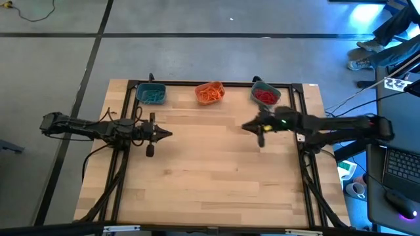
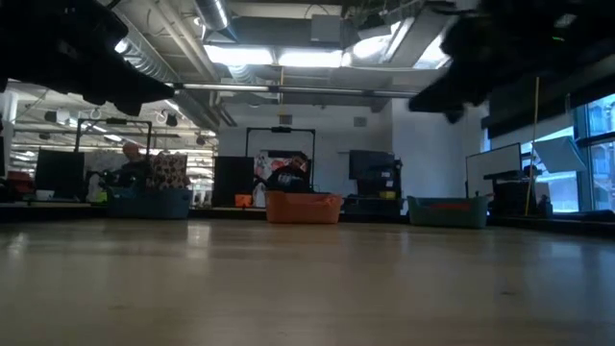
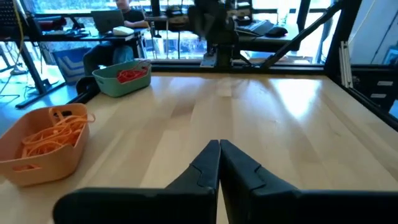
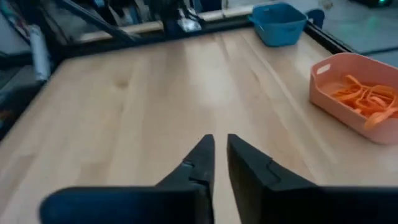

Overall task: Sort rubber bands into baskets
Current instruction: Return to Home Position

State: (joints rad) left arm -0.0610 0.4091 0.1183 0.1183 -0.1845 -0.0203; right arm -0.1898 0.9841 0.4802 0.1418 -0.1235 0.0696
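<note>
Three baskets stand in a row along the table's far edge. A blue basket (image 1: 151,94) on the left holds blue rubber bands. The orange basket (image 1: 210,92) in the middle holds orange rubber bands (image 3: 53,134). A teal basket (image 1: 266,96) on the right holds red rubber bands (image 3: 132,75). My left gripper (image 1: 167,134) hovers shut over the table's left half, nearer than the blue basket. My right gripper (image 1: 246,127) hovers nearer than the teal basket. A narrow gap shows between its fingertips (image 4: 217,140), with nothing in it.
Black frame rails (image 1: 128,105) run along the table's left, far and right sides. Bare wood (image 1: 210,177) fills the middle and near part. Beyond the right side are a laptop (image 1: 400,164) and cables. A person (image 3: 121,6) sits at a desk past the table.
</note>
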